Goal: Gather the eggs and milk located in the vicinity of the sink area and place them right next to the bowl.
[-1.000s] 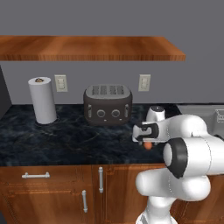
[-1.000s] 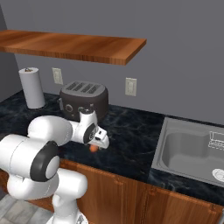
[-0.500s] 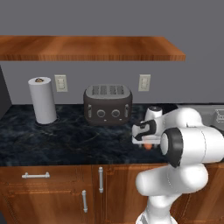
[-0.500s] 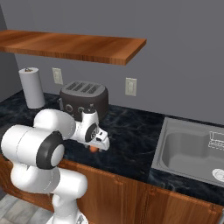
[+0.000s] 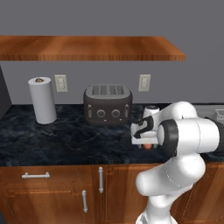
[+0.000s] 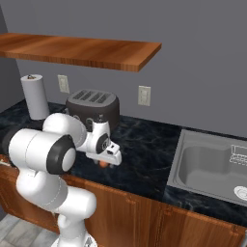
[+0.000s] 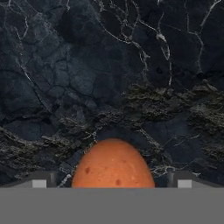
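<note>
While an egg (image 7: 113, 163) lies on the dark counter (image 7: 109, 65) at the hand view's bottom centre, the gripper (image 7: 113, 179) hangs over it, tips spread to either side; toaster (image 5: 107, 104) behind, paper roll (image 5: 42, 100) far left, sink (image 6: 212, 166) right.

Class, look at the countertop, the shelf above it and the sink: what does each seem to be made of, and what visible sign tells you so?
Countertop: looks like polished dark stone, perhaps marble or granite, given its black surface with pale veins.
Shelf: looks like wood with a smooth varnished finish, given its reddish-brown streaky grain.
Sink: looks like brushed stainless steel, given its even grey metallic sheen.
</note>
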